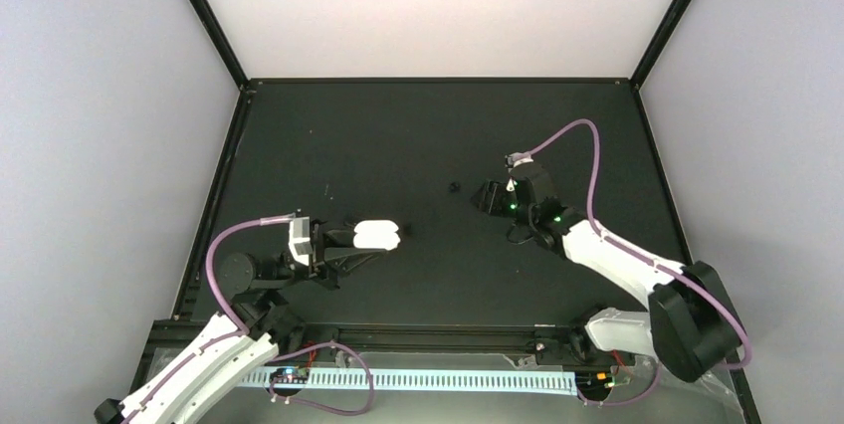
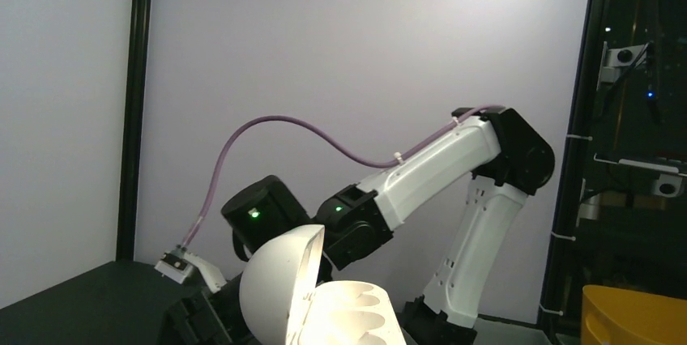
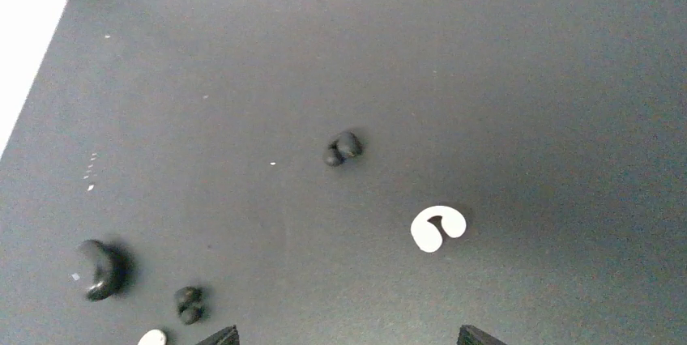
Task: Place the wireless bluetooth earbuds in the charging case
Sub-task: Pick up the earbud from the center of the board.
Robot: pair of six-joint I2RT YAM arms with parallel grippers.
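Note:
My left gripper (image 1: 360,238) is shut on the white charging case (image 1: 383,235), held out over the mat at the left. In the left wrist view the case's lid (image 2: 271,288) stands open above the base (image 2: 360,313) with its empty wells. My right gripper (image 1: 485,196) hovers mid-right, open (image 3: 346,337), with nothing between its fingertips (image 3: 220,335). Ahead of it on the mat lies a white curved earbud (image 3: 437,228). Another white earbud (image 3: 152,337) shows partly at the lower left, near a curved black earbud (image 3: 101,269). Both are apart from the gripper.
Two small two-lobed black pieces lie on the black mat, one in the middle (image 3: 343,148) and one at the lower left (image 3: 189,304). A black speck (image 1: 454,186) sits left of the right gripper. Black frame rails (image 1: 214,195) edge the mat.

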